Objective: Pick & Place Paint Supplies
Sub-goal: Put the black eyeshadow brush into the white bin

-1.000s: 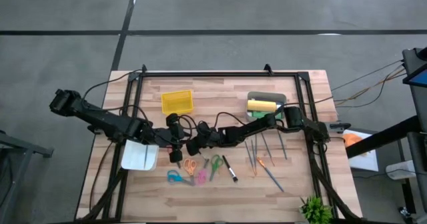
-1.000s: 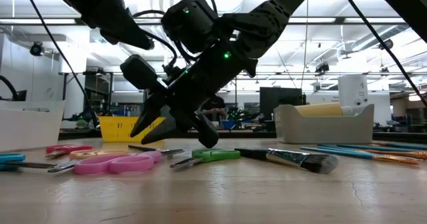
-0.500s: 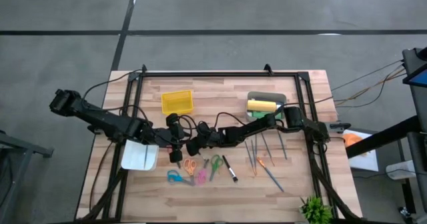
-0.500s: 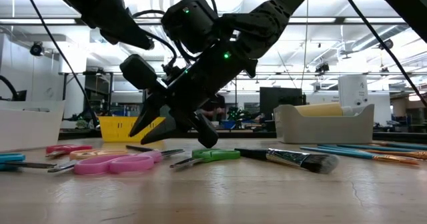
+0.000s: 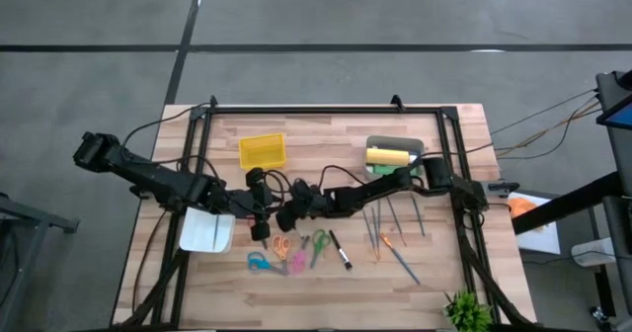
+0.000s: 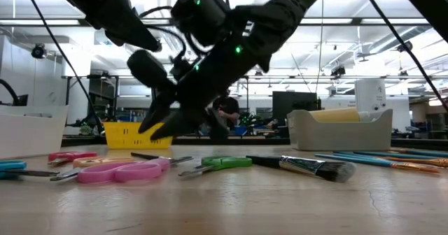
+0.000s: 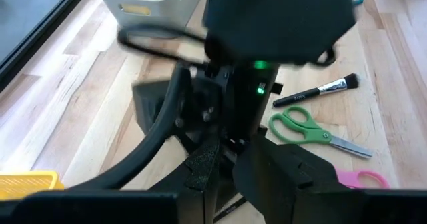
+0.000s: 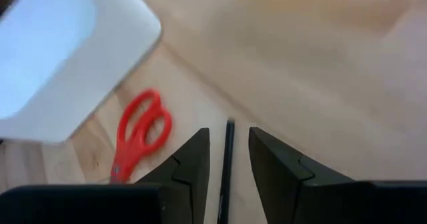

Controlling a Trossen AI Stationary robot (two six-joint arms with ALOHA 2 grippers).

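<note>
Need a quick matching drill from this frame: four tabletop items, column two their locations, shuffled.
Items:
1. yellow paint bottle
2. yellow plastic basket
3. white rectangular bin
4. black-handled paintbrush

Places:
A. front part of the table, right of the green-handled scissors
B. near the table's left edge, below the left arm
C. lying in the grey tray at the table's right rear
D. rear of the table, left of centre

Pairs: 1-C, 2-D, 3-B, 4-A
</note>
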